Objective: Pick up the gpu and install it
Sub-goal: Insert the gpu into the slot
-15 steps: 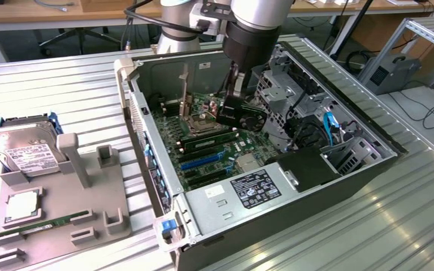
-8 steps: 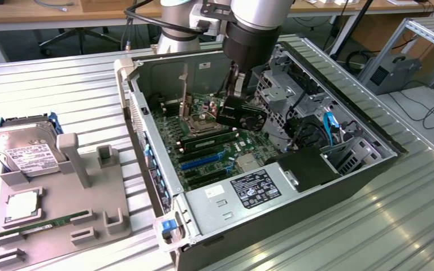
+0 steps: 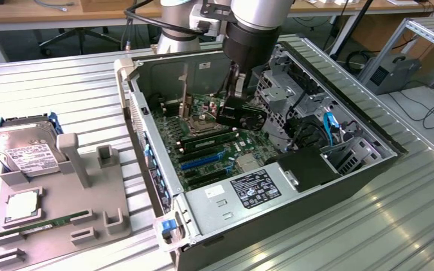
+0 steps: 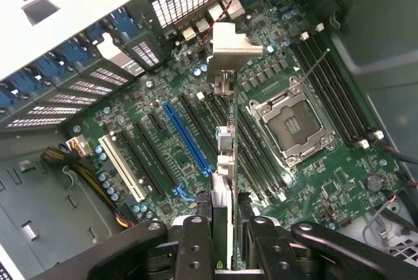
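Observation:
The gpu (image 4: pixel 223 162) is a slim dark card seen edge-on in the wrist view, with its silvery end bracket (image 4: pixel 228 48) toward the case's rear slot covers. My gripper (image 4: pixel 225 247) is shut on it, one black finger (image 4: pixel 196 244) on each side. The card hangs above the green motherboard (image 4: pixel 326 182), beside the blue slot (image 4: pixel 186 140) and over the black slots next to the empty CPU socket (image 4: pixel 294 123). In the exterior view my gripper (image 3: pixel 236 107) reaches down into the open computer case (image 3: pixel 277 186) with the black gpu (image 3: pixel 241 117) above the board.
A grey fixture tray (image 3: pixel 59 192) lies at the exterior view's left with a hard drive (image 3: pixel 21 148), a CPU chip (image 3: pixel 22 206) and a green RAM stick (image 3: pixel 36 227). Inside the case, a metal drive cage (image 3: pixel 277 93) and cables crowd the side by the arm. A white slot (image 4: pixel 121 169) lies beyond the blue one.

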